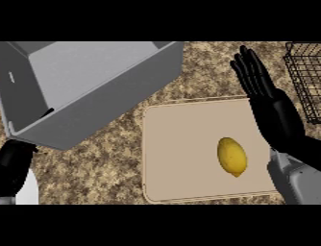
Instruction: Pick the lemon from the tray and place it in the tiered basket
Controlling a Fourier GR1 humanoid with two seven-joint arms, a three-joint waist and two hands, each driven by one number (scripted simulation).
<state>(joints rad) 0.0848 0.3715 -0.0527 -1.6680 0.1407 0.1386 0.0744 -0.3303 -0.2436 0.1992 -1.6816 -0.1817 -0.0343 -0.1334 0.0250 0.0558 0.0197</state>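
Note:
A yellow lemon (232,156) lies on a beige tray (181,144) in the middle of the counter. My right hand (266,98) stands just right of the lemon, over the tray's right edge, fingers straight and pointing away from me, open and holding nothing. The black wire tiered basket (316,81) sits at the far right, partly cut off by the view's edge. My left hand (11,163) shows at the lower left, beneath the corner of a grey box; its fingers are hidden.
A large grey open box (85,86) fills the upper left, tilted over the speckled brown counter (106,168). A white object (27,190) sits at the bottom left beside my left hand.

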